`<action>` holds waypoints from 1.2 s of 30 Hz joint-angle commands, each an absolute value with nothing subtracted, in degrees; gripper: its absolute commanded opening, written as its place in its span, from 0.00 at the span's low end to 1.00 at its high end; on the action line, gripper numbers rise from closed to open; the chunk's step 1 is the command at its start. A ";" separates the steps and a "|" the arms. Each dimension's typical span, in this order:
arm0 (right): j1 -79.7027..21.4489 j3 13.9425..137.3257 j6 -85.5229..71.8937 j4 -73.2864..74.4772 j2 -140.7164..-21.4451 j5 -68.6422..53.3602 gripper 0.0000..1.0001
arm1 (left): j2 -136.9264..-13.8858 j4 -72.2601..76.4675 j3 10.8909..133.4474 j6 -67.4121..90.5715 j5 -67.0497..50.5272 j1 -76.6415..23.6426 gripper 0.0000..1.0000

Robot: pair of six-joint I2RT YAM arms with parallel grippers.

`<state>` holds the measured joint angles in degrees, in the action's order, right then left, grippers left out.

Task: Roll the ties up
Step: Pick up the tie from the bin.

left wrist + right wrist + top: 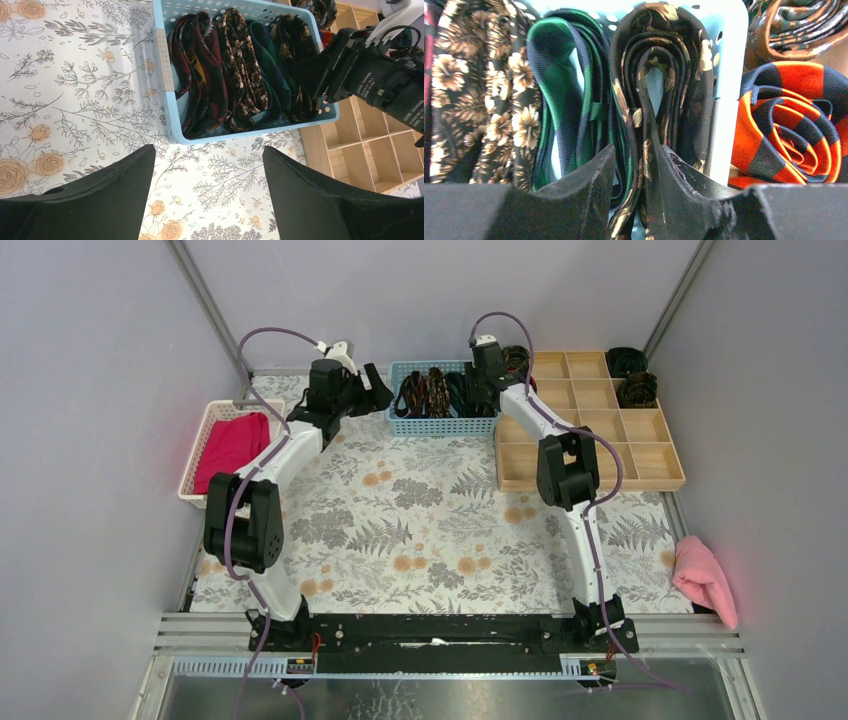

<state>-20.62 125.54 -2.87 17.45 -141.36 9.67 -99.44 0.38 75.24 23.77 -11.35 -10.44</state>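
Note:
Several folded ties (432, 392) stand in a light blue basket (441, 426) at the back centre; the left wrist view shows them too (235, 70). My right gripper (638, 165) reaches down into the basket's right end and is part open around folds of a black tie with gold flecks (664, 65), next to a green and navy tie (569, 95). An orange and navy rolled tie (794, 125) lies to its right. Dark rolled ties (632, 375) sit in the tray's far right cells. My left gripper (207, 170) is open and empty above the cloth, just before the basket.
A wooden compartment tray (600, 455) stands right of the basket. A white basket (195, 455) with a magenta folded cloth (232, 445) is at the left. A pink towel (705, 578) lies at the right edge. A floral cloth (420, 530) covers the table.

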 commanded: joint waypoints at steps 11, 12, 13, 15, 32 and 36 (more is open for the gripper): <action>-19.24 124.82 -4.86 14.59 -140.20 10.76 0.42 | -100.71 1.86 74.87 22.37 -12.21 -9.99 0.87; -19.25 124.31 -4.91 14.33 -139.78 10.54 0.42 | -100.78 1.80 74.96 22.41 -12.26 -9.98 0.87; -19.24 123.94 -5.04 14.13 -139.42 10.63 0.42 | -100.76 1.84 74.97 22.49 -12.34 -9.97 0.87; -19.25 123.32 -5.04 13.65 -139.00 11.05 0.42 | -100.80 1.91 74.89 22.50 -12.54 -10.02 0.87; -18.52 125.08 -5.27 14.67 -139.44 10.45 0.01 | -101.75 2.52 74.86 22.94 -13.71 -10.00 0.87; -18.37 124.84 -6.12 14.38 -139.29 9.31 0.00 | -102.21 2.39 75.11 22.86 -13.49 -10.02 0.87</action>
<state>-19.09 122.91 -5.34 13.61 -142.50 10.15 -100.99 0.45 75.22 23.62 -13.04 -10.44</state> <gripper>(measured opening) 0.024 0.866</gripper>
